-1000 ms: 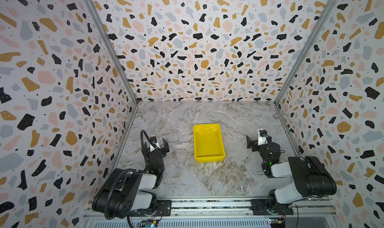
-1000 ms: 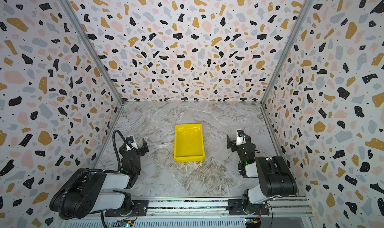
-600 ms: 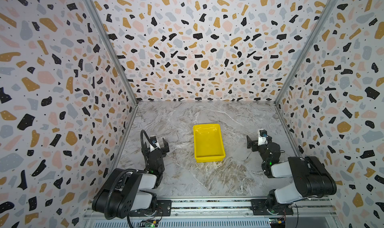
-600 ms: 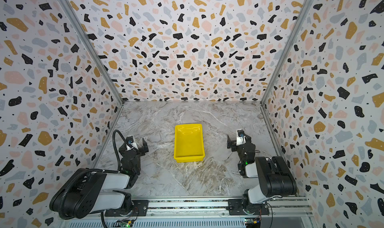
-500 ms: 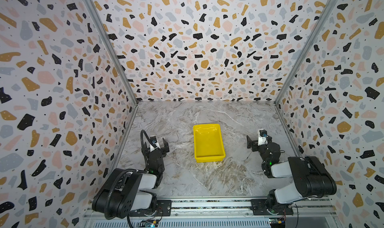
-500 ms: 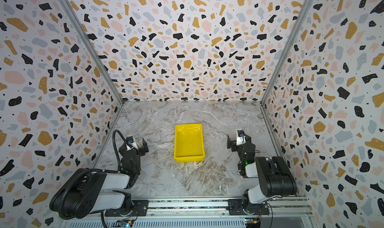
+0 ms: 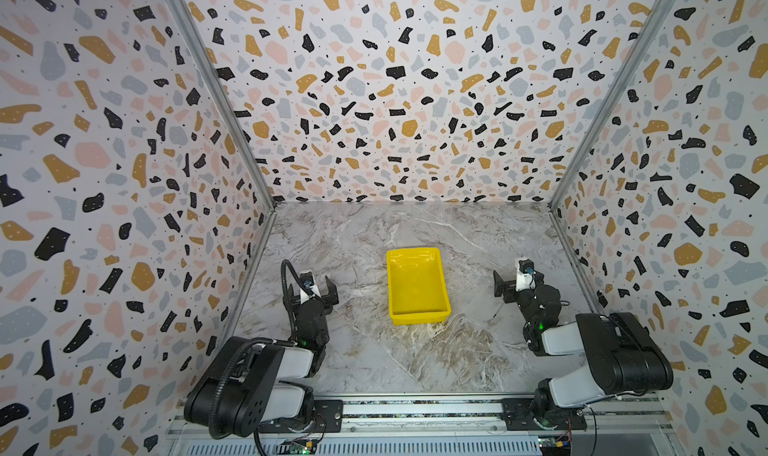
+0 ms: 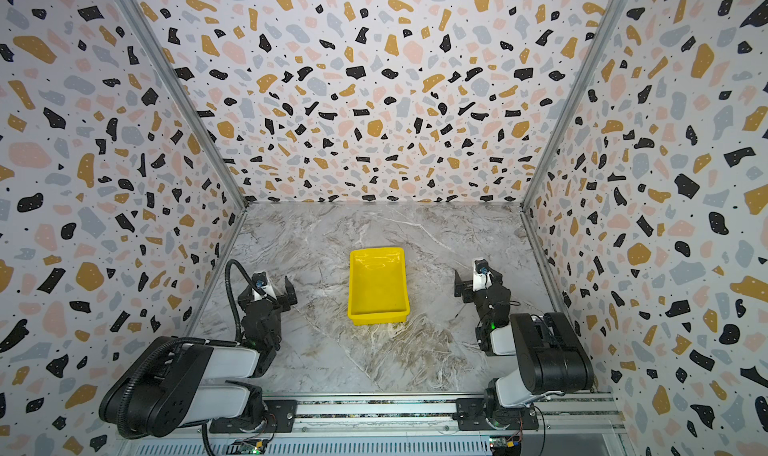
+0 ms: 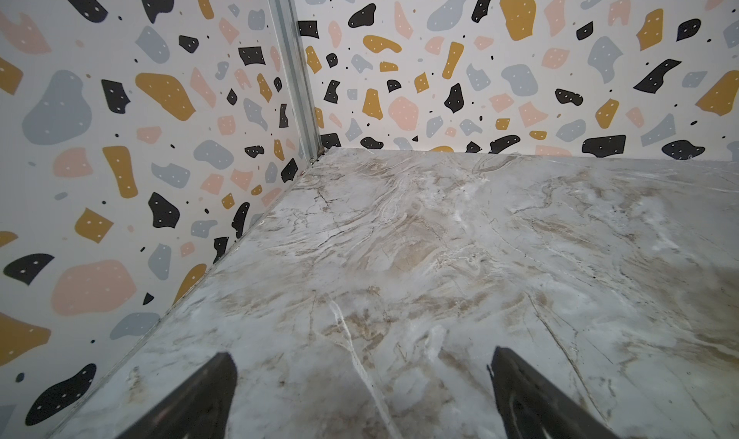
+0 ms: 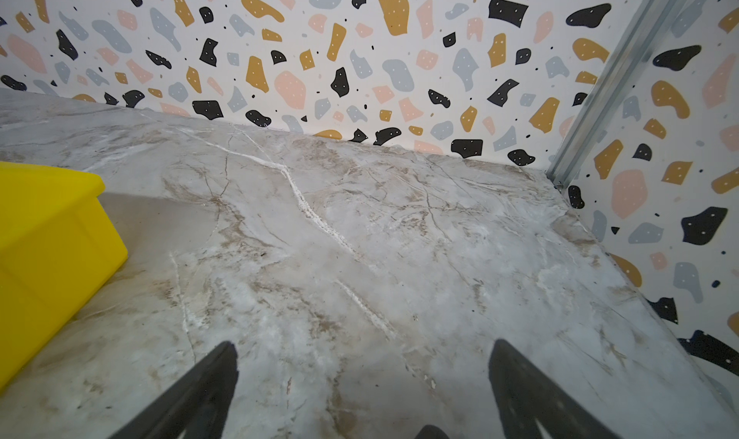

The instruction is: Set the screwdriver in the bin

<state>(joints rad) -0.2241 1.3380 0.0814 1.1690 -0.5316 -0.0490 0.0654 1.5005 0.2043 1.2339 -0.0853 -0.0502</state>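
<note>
Nothing's stirred: left gripper (image 9: 362,357) and right gripper (image 10: 362,349) sit jaws spread, bin (image 7: 417,285) empty, no screwdriver in sight.

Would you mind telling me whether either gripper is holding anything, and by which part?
Nothing is held: the left gripper and right gripper are both open and empty.

The bin (image 7: 419,318) stands at the middle of the desk (image 7: 357,234); open desk surrounds it on every side. Walls (image 7: 395,101) close off 9, 12 and 3 o'clock; arm bases (image 7: 249,391) occupy 6 o'clock.
</note>
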